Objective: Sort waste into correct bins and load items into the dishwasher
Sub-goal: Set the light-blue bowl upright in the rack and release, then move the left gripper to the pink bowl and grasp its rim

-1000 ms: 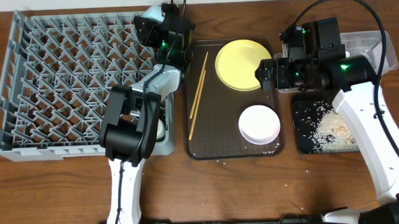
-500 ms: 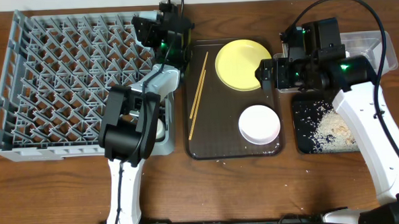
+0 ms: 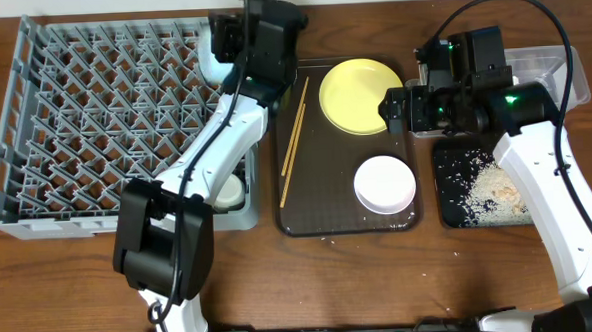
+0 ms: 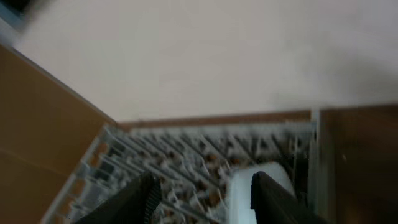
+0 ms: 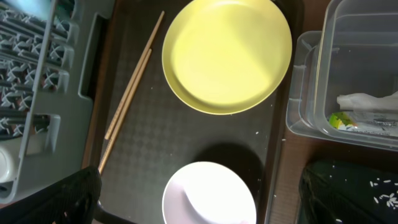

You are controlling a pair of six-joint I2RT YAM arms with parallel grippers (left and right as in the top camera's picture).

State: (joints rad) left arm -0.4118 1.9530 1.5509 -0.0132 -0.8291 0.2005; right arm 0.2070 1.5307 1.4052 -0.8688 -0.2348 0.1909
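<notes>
Reaching over the far right corner of the grey dish rack (image 3: 73,106), the left gripper (image 4: 204,183) straddled a pale blue bowl (image 3: 209,52) with jaws half apart; whether it gripped could not be told. The right gripper (image 3: 394,110) hung wide open above the right edge of the brown tray (image 3: 328,200), which carried the yellow plate (image 3: 358,95), the white bowl (image 3: 384,183) and 2 chopsticks (image 3: 294,141) to their left.

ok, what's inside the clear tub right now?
The clear tub holds a crumpled white napkin with a green-yellow wrapper beside it. Its other end is off the wrist frame; overhead the right arm covers part and the rest is unclear.
</notes>
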